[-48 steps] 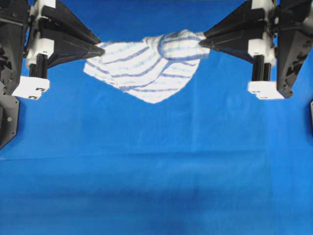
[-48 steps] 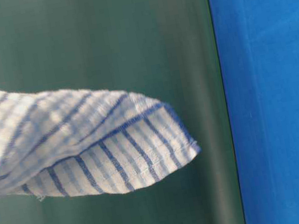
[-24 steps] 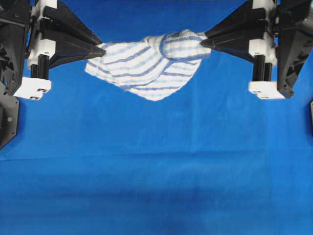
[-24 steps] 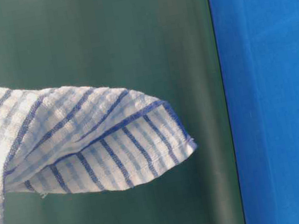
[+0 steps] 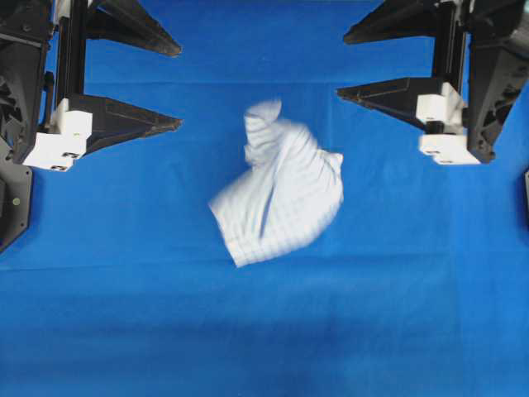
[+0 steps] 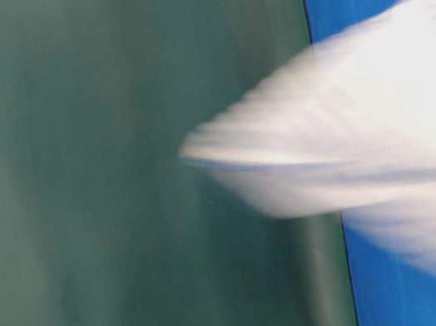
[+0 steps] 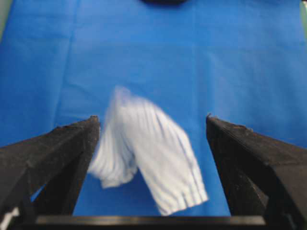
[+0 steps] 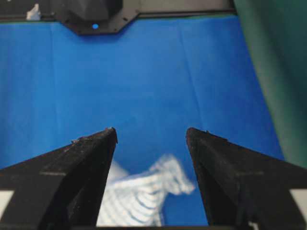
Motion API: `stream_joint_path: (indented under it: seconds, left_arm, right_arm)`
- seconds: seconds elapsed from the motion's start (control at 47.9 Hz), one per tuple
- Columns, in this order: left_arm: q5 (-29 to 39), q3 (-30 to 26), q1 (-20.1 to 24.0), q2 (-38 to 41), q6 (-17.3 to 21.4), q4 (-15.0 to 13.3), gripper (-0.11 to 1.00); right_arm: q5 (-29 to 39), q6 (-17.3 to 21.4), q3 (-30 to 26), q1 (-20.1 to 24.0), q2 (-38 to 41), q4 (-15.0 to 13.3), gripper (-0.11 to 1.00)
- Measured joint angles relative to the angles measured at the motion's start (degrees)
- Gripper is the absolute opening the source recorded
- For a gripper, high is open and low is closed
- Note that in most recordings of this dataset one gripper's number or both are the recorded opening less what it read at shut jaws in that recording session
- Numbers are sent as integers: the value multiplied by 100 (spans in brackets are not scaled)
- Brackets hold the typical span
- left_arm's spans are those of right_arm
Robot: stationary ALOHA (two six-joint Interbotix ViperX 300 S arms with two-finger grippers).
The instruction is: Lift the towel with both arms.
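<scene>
The towel (image 5: 277,186), white with faint blue stripes, is crumpled and motion-blurred over the blue tablecloth (image 5: 264,331), midway between the arms and held by neither. My left gripper (image 5: 178,87) is open and empty at the upper left, its fingers wide apart. My right gripper (image 5: 342,66) is open and empty at the upper right. In the left wrist view the towel (image 7: 148,158) shows below and between the spread fingers of the left gripper (image 7: 152,119). In the right wrist view it (image 8: 144,194) shows low between the fingers of the right gripper (image 8: 151,130). It is a white blur in the table-level view (image 6: 368,153).
The blue tablecloth covers the whole table. A dark green backdrop (image 6: 80,196) stands behind it. The opposite arm's black base (image 8: 96,14) sits at the table's far edge in the right wrist view.
Both grippers have opened and let go of the towel. It was stretched between the fingertips; now it has dropped away from them toward the table's middle, blurred with motion.
</scene>
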Motion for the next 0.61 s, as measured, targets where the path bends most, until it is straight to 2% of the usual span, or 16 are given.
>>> stream_joint_path:
  seconds: [0.188,0.397,0.605]
  left_arm:
    - [-176,615,0,0,-35,-9,87]
    - [-1169,1837,-44,123,-35,0,87]
    - [-2241,2733,-211,422,-44,-9,87]
  right_arm:
    - [-70,123,650,-9,-18,-9,64]
    - [-624,519,1758,18,0,0,64]
    - [-1107,589,2619,123,79,9,64]
